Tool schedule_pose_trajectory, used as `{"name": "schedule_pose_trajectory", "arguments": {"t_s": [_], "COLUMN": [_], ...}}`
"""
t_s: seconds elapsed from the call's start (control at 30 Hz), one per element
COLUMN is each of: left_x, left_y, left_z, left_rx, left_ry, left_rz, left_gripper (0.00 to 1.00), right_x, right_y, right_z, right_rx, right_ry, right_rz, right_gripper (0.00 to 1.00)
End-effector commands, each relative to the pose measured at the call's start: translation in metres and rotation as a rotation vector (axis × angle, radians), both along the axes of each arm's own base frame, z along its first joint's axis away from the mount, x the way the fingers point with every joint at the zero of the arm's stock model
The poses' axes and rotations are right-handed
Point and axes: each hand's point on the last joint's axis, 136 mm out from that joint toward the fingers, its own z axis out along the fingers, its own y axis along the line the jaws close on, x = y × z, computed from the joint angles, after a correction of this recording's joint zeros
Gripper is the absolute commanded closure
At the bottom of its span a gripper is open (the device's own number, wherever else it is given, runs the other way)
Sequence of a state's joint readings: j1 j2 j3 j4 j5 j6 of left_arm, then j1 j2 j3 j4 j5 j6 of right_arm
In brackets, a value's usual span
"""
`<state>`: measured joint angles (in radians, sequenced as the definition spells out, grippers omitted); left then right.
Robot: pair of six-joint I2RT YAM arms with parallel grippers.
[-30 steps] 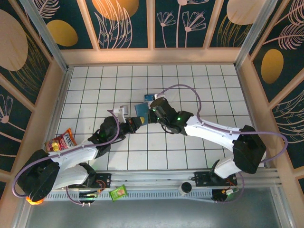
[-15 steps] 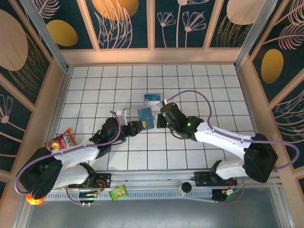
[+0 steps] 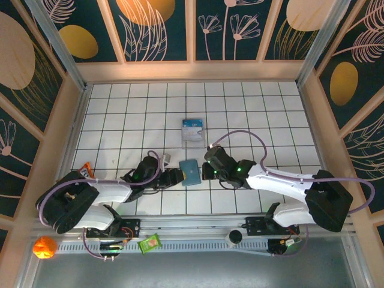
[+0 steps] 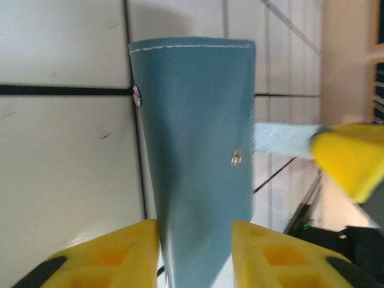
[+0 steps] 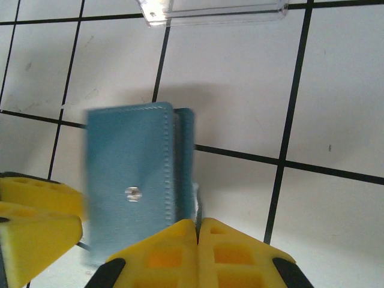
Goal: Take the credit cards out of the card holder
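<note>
Table (image 3: 120, 108) of white square tiles with dark grout lines, boxed in on three sides by a pale wooden frame. Wall panels (image 3: 159, 30) are dark teal, painted with gold discs and outlined leaves. A metal rail (image 3: 192, 223) runs along the table's near edge and carries both arm bases.

Clear plastic case (image 3: 193, 130) with blue-and-white insert lies flat around the table's middle, apart from everything else. Snack packet (image 3: 86, 170), red and orange, sits at the left edge, partly behind the left arm. Orange ball (image 3: 44, 247) lies beyond the near-left corner and a green sachet (image 3: 150, 242) lies below the rail.

Card holder (image 3: 191, 173), teal, folded, lies on the tiles between the case and the near edge, with an arm reaching in low from each side.

Left gripper (image 3: 175, 177): yellow fingers stand partly apart, the holder's near end between them; whether they press on it cannot be told.

Right gripper (image 3: 204, 171): fingers closed tight together at the holder's right edge. A pale strip runs from the holder towards them in the left wrist view; whether anything is pinched cannot be told.
</note>
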<state>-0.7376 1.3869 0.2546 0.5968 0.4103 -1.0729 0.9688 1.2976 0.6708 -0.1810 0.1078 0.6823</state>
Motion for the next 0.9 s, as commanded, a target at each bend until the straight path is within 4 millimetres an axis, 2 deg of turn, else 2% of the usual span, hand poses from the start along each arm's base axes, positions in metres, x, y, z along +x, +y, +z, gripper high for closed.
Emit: {"name": "schedule_pose_trajectory", "arguments": {"t_s": [0.0,0.1,0.2,0.3,0.5,0.6,0.67,0.73,0.87], "left_x": [-0.009,-0.011,-0.005,0.005,0.024,0.028,0.029,0.029,0.029], "left_y": [0.013,0.017,0.016,0.022,0.044,0.05,0.053,0.054,0.054], "left_z": [-0.023,-0.027,-0.014,0.001,0.031,0.04,0.044,0.046,0.044], "left_rx": [0.055,0.065,0.047,0.069,0.133,0.148,0.158,0.162,0.173], "left_ry": [0.085,0.09,0.035,-0.047,-0.202,-0.245,-0.262,-0.271,-0.271], "left_rz": [0.034,0.045,0.057,0.087,0.19,0.213,0.219,0.223,0.215], "left_gripper": [0.55,0.49,0.43,0.37,0.25,0.21,0.19,0.19,0.19], "right_x": [0.001,-0.001,0.001,0.002,-0.005,-0.004,0.0,0.007,0.016], "right_y": [-0.004,-0.005,-0.003,0.009,0.054,0.063,0.057,0.043,0.005], "right_z": [-0.01,-0.014,-0.009,0.011,0.061,0.069,0.063,0.05,0.019], "right_rx": [-0.021,-0.035,-0.039,-0.017,0.107,0.137,0.11,0.066,0.015], "right_ry": [-0.002,0.003,-0.012,-0.052,-0.113,-0.114,-0.112,-0.09,-0.039], "right_rz": [-0.031,-0.032,-0.027,0.021,0.147,0.158,0.125,0.07,-0.056], "right_gripper": [1.0,1.0,1.0,1.0,1.0,1.0,1.0,1.0,1.0]}}
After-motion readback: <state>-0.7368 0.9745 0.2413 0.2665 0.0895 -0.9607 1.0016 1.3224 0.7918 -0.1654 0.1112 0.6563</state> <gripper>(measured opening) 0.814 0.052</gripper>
